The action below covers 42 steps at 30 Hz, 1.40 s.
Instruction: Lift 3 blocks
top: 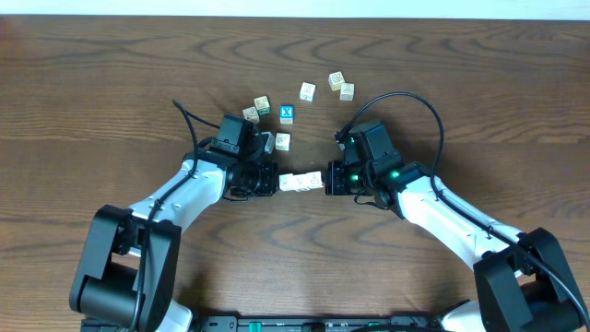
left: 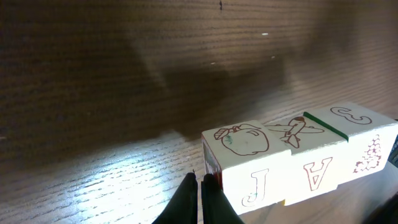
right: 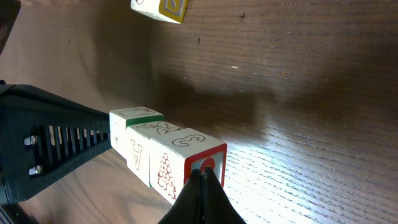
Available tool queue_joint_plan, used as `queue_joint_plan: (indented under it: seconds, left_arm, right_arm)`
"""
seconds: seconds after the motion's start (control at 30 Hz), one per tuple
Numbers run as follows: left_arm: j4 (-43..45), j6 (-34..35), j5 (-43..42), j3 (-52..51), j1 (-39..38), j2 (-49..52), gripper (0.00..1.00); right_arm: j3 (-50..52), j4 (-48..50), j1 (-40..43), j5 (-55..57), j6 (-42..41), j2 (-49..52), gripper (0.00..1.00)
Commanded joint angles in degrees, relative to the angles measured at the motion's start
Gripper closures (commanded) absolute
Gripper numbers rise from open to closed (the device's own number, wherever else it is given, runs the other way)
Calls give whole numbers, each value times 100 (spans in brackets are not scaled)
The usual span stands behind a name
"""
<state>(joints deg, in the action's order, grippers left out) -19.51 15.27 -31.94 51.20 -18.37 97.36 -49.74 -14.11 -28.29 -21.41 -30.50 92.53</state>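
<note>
Overhead, the light is soft and even, everything is sharp, and only faint shadows lie on the table. In the left wrist view, bright glare pools on the wood at lower left, the upper half is dim, and a broad dark shadow crosses mid-frame. In the right wrist view, glare sits lower right, the left side is dim, and the row of blocks is crisp.

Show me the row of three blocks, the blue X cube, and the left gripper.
row of three blocks [top: 300,181], overhead view, on the middle block's top face.
blue X cube [top: 287,113], overhead view, on its blue face.
left gripper [left: 199,183], left wrist view, midway between its shut fingertips.
</note>
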Motion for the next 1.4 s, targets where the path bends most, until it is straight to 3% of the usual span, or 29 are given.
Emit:
queue_joint_plan:
  seconds: [0.0,1.37]
  left_arm:
    - [111,52,-1139,326,-223,-310,93]
    - [90,138,-1137,326,-223,-608,93]
  right_arm:
    - [-87,101,-256,-994,79,-9,99]
    - [-94,103,-256,-1036,79,-275,99]
